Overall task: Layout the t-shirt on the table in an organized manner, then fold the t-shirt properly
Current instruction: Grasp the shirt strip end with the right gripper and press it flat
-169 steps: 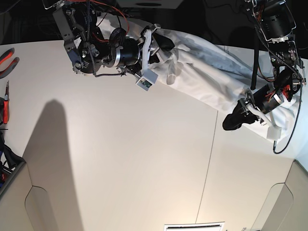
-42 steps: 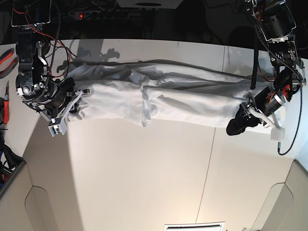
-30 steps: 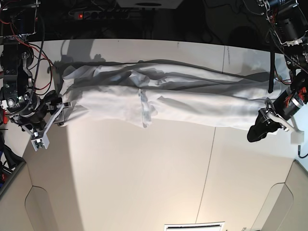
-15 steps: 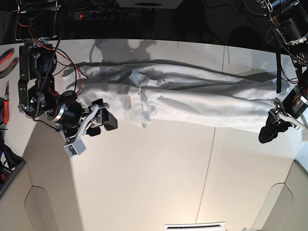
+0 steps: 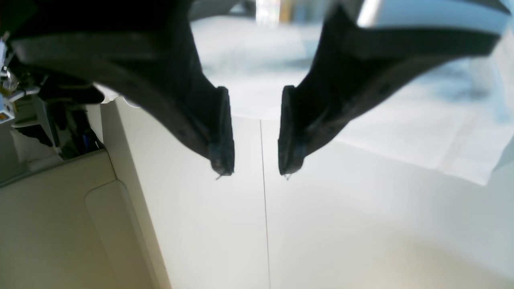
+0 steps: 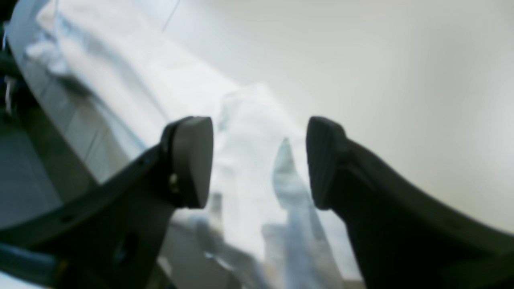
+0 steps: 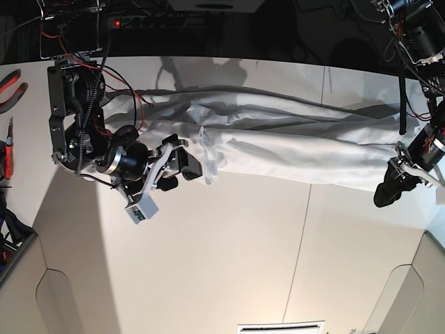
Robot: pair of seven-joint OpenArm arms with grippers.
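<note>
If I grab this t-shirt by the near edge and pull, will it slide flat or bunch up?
Likely bunch: the t-shirt is soft, already lying in long wrinkled ridges. It looks light, so it should drag easily over the smooth table. A pinch by the right gripper alone would probably lift only a floppy flap.

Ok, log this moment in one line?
t-shirt: stretched along table | left tool: open, empty | right tool: open over shirt
</note>
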